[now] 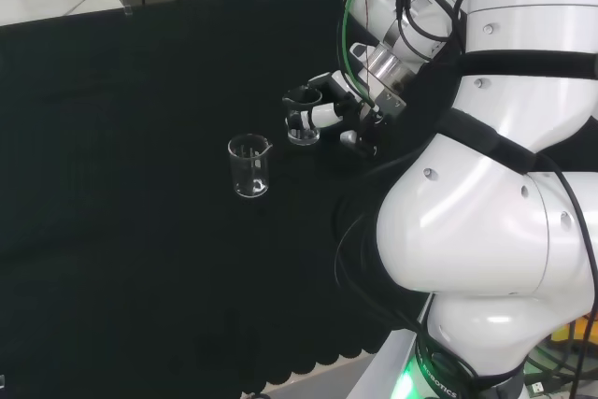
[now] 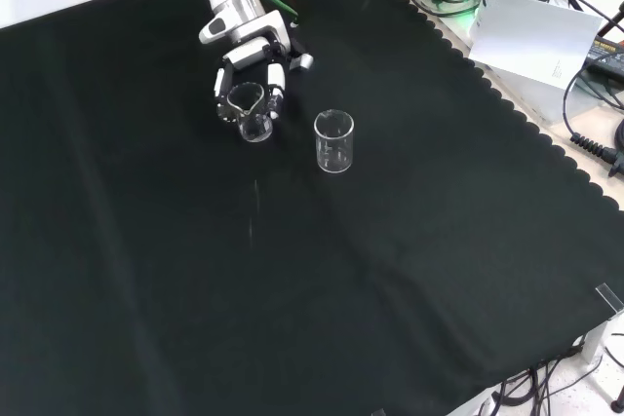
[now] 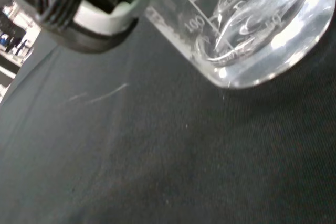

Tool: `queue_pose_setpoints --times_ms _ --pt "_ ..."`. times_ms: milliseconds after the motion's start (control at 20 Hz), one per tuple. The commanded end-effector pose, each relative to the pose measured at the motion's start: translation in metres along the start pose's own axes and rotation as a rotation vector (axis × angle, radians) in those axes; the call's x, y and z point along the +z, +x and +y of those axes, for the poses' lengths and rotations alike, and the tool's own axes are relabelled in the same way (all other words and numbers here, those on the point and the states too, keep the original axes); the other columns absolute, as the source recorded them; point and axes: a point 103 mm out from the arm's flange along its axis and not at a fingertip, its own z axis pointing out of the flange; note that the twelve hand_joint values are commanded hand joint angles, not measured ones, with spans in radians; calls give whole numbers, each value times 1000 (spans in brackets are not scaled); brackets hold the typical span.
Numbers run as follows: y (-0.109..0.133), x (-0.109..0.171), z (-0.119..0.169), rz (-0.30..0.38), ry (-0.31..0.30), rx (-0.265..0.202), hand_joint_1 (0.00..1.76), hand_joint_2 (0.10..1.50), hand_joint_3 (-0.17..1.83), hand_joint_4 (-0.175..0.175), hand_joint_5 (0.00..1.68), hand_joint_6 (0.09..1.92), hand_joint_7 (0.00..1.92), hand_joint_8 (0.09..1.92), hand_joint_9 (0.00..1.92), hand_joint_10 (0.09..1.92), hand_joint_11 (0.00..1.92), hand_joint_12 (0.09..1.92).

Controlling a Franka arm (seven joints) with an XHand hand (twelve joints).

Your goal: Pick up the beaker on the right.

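Black cloth (image 2: 409,270) is covering the bench; one small clear beaker (image 2: 253,112) is sitting upright on it, the hand (image 2: 255,63) curling its fingers around it; a second beaker (image 2: 334,140) is standing apart nearby.

A black cloth (image 2: 292,319) covers the bench, bearing two clear beakers (image 2: 333,141) (image 2: 252,114).

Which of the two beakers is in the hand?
The right-hand beaker in the head view: the hand curls round it; the other beaker stands alone.
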Motion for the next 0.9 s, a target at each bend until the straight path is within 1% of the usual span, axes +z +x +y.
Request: queue_pose_setpoints --times_ms 50,100,200,250,300,450,650,800,900 --pt "28 -41 0 -124 -158 -83 1153 712 464 157 1430 294 1579 175 1592 87 1386 711" --pt "32 -47 0 -134 -159 -96 1154 702 476 167 1446 266 1598 145 1610 87 1404 696" --pt "38 -57 0 -150 -156 -115 1157 684 497 174 1473 219 1625 104 1633 87 1425 680" --pt "41 -62 0 -171 -161 -114 1158 681 501 175 1480 208 1633 96 1639 87 1433 678" --pt "43 -67 0 -177 -155 -117 1158 679 504 175 1483 202 1637 91 1643 87 1439 677" --pt "50 -78 -2 -174 -123 -137 1159 677 506 175 1487 195 1645 87 1650 87 1447 677" --pt "56 -89 -8 -162 -46 -163 1156 695 484 175 1481 196 1661 87 1660 87 1444 666" --pt "59 -97 -16 -174 -2 -170 1156 701 477 175 1477 200 1674 87 1672 87 1444 662" --pt "64 -102 -24 -188 16 -173 1154 708 471 175 1456 243 1691 87 1687 87 1453 644"
